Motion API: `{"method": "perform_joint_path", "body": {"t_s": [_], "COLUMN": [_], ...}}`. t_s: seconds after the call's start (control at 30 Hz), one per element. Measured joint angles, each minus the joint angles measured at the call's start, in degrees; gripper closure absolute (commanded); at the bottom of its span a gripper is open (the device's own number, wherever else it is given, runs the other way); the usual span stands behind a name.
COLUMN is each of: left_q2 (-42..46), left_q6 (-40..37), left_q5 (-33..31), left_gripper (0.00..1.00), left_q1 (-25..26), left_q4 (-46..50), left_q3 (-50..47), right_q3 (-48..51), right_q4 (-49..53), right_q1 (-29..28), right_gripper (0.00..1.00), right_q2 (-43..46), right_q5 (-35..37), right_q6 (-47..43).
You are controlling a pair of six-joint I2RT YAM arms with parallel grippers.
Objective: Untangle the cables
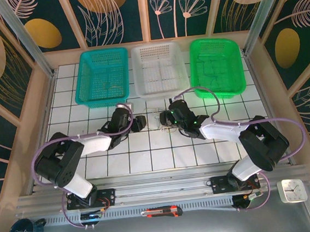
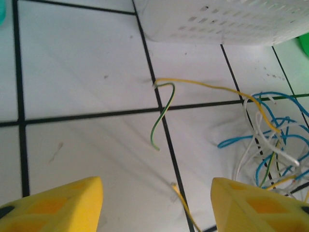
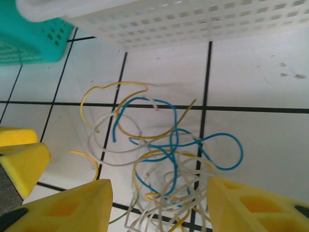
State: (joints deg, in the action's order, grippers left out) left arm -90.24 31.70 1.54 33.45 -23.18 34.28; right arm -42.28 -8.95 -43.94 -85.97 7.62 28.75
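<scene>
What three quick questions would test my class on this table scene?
1. True or false: the cables lie inside the white basket.
2. Which colour is among the cables? A blue, B red, C pink.
3. Fill in: the left gripper and the right gripper are both ___.

Key: 1 false, they lie on the tiles in front of it; 2 A; 3 open.
</scene>
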Motion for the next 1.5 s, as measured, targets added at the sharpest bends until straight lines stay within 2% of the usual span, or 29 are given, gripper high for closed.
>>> {"method": "perform_joint_path", "body": {"t_s": [0.1, 0.23, 0.47, 0.73, 0.93, 1.23, 1.27, 1.33, 1.5], "left_q2": [3.4, 7.8, 14.5, 22.7, 27.6, 27.2, 26.8, 26.1, 24.3], "left_q6": [1.9, 5.2, 12.5, 20.0, 25.7, 28.4, 28.5, 28.5, 28.4], "left_q5": [0.5, 0.5, -3.4, -2.1, -1.7, 2.1, 2.8, 4.1, 6.3], "left_gripper": [0.24, 0.20, 0.01, 0.01, 0.01, 0.01, 0.01, 0.01, 0.01], "left_q1": [0.0, 0.0, -0.3, -6.4, -8.4, -9.3, -9.3, -9.3, -9.3], "left_q4": [-0.2, -1.5, -4.7, -10.1, -13.5, -17.0, -17.4, -18.1, -18.4], "left_q3": [-2.7, -5.6, -9.8, -12.5, -15.2, -15.4, -15.4, -15.4, -15.4], "right_q3": [0.0, -1.0, -5.8, -9.0, -9.0, -9.0, -9.0, -9.0, -9.0], "right_q4": [-0.8, -0.7, -0.4, 1.5, 1.9, 1.4, 1.4, 1.2, 1.0], "right_q1": [-1.0, -3.8, -5.0, -5.4, -5.4, -5.4, -5.4, -5.4, -5.4], "right_gripper": [0.45, 0.45, 0.44, 0.42, 0.41, 0.44, 0.45, 0.55, 0.88], "right_q2": [0.0, -0.3, -4.5, -10.0, -12.7, -17.1, -17.5, -17.8, -17.8], "right_q5": [-3.3, -7.3, -12.2, -12.5, -12.7, -12.6, -12.6, -12.4, -12.7], "right_q6": [-2.5, -6.4, -12.7, -20.0, -22.5, -23.2, -23.5, -24.0, -24.1]}}
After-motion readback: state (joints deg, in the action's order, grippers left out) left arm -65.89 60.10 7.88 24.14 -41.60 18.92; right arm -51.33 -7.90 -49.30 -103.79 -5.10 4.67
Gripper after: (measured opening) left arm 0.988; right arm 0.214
